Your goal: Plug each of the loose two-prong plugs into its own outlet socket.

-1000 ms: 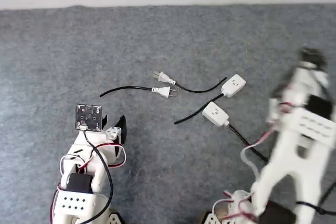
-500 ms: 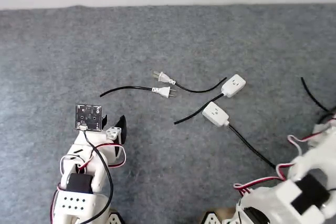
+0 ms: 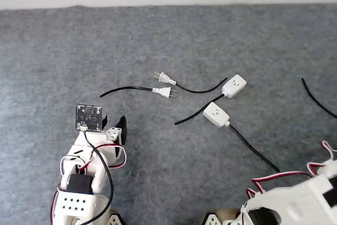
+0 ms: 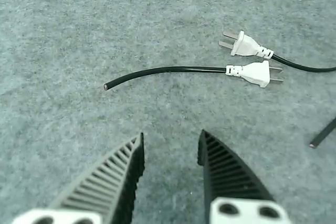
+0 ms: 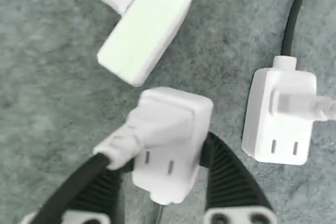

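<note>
Two white two-prong plugs (image 3: 164, 78) (image 3: 166, 93) on black cords lie at mid-table, also seen as the farther plug (image 4: 244, 44) and the nearer plug (image 4: 254, 72). Right of them lie two white outlet sockets (image 3: 234, 86) (image 3: 215, 114). My left gripper (image 3: 113, 125) (image 4: 171, 136) is open over bare carpet, short of the plugs. My right arm (image 3: 295, 204) is folded low at the near right corner. My right gripper (image 5: 168, 156) is opening around a white socket block (image 5: 168, 124), whose cord runs down between the fingers.
Grey carpet covers the table. Near the block at my right gripper lie another white socket block (image 5: 278, 119) and a third white block (image 5: 144, 30). A loose black cord (image 3: 316, 98) runs off the right edge. A cord's cut end (image 4: 106, 86) lies ahead of the left gripper.
My right arm has swung from stretched out at the far right down to the near right corner, uncovering the black cord there. The left arm, plugs and sockets have not moved.
</note>
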You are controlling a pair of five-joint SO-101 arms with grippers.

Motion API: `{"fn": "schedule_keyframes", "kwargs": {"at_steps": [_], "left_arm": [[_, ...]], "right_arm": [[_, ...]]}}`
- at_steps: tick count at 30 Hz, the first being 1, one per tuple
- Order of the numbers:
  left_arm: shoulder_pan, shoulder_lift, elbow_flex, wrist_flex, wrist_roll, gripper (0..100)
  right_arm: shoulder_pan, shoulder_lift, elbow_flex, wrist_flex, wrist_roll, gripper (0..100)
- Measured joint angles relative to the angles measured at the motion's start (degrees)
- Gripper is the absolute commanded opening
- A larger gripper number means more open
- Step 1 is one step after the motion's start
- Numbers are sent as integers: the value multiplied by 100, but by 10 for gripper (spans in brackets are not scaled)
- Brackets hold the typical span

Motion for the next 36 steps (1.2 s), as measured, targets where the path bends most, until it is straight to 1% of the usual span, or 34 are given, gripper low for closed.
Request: {"fn": "schedule_keyframes", "kwargs": {"at_steps": [2,4,8,12,16,19,20,23,26,28,31,34,36], "left_arm": [[0,0,0,0,0,167],[0,0,0,0,0,167],[-9,0,0,0,-387,167],[0,0,0,0,-510,167],[-9,0,0,0,-545,167],[-9,0,0,0,-545,167],[-18,0,0,0,-545,167],[-237,0,0,-97,-519,167],[-343,0,0,-141,-352,167],[-343,0,0,-141,-343,167],[-343,0,0,-141,-316,167],[-343,0,0,-141,-308,167],[-343,0,0,-141,-308,167]], "right_arm": [[-9,18,-229,299,-18,308],[-53,18,-519,668,-229,333],[-334,18,-1442,1688,-554,314],[-747,18,-2558,2884,-923,314],[-1310,18,-3385,3938,-1187,314],[-1987,26,-3543,4484,-1231,309],[-2268,26,-3552,4598,-1248,293],[-3130,26,-3420,4624,-1371,214],[-3947,35,-3297,4624,-1398,128],[-4484,26,-3279,4624,-1407,91],[-5169,26,-3007,4589,-1380,75],[-5758,26,-2549,4440,-1046,74],[-6057,26,-2154,4097,-862,74]]}}
